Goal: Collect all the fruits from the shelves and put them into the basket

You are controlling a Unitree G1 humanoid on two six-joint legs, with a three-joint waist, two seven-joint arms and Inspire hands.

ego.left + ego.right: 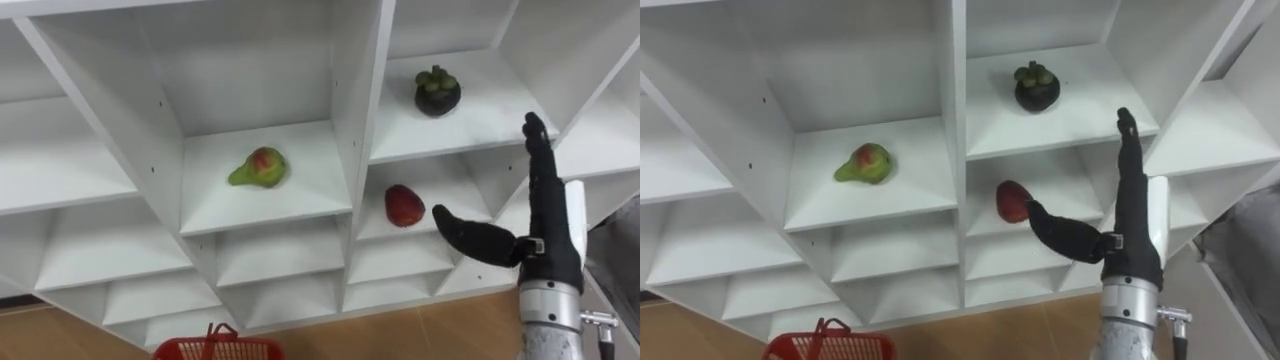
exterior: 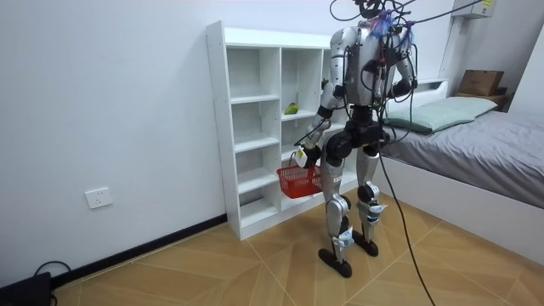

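The white closet point(image 1: 352, 120) holds three fruits. A green-red pear point(image 1: 259, 168) lies in a middle compartment. A dark mangosteen point(image 1: 437, 92) sits one column to the right and one shelf higher. A red fruit point(image 1: 403, 205) rests in the compartment under the mangosteen. My right hand point(image 1: 548, 232) is raised in front of the right column, open, its fingers straight up and its thumb stretched toward the red fruit, just short of it. A red basket point(image 2: 299, 179) hangs from my left hand point(image 2: 308, 154) at hip height, and its handle point(image 1: 218, 335) shows at the bottom edge.
I stand upright facing the closet on a wooden floor. A bed point(image 2: 484, 144) lies at the room view's right, to my right. The other compartments point(image 1: 90, 250) of the closet hold nothing.
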